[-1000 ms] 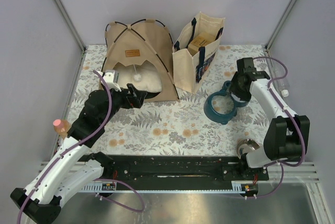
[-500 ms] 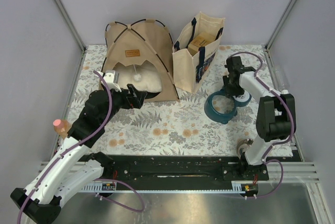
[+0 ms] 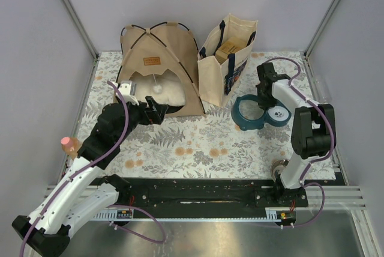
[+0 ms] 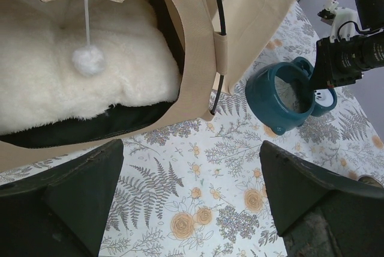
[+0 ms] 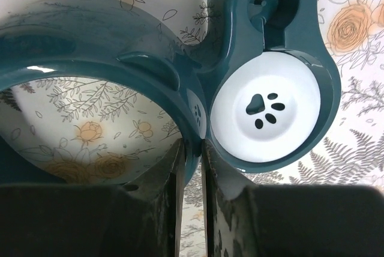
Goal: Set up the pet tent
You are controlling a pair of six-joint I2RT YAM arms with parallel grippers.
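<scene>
Bottle: a pink-capped bottle [image 3: 70, 144] is standing at the 9 o'clock edge of the cloth [image 3: 198, 149], beside the left arm.
Left gripper: the left gripper [image 3: 159, 110] is hovering high over the cloth at 10 o'clock. Its fingers [image 4: 66, 203] are spread wide and holding nothing. It is pointing at the tent's doorway from just in front, without touching it.
Tent: the tent [image 3: 157, 63] is standing upright at 11 o'clock on the cloth, its black poles crossing at the peak. Its arched doorway is facing 6 o'clock.
Pillow: a white pillow [image 4: 54, 89] is lying inside the tent and filling the doorway.
Pom-pom: a pom-pom [image 4: 88, 60] is hanging on its string in the doorway, in front of the pillow.
Tote: a tote [image 3: 230, 59] is standing at 12 o'clock, touching the tent's right side.
Feeder: a teal feeder [image 3: 251, 113] is sitting tilted at 3 o'clock, just below the tote. A white paw-print dish [image 5: 267, 113] is sitting in its right ring.
Right gripper: the right gripper [image 5: 192, 173] is pinching the feeder's wall between the two rings, with its fingers clamped tight.
</scene>
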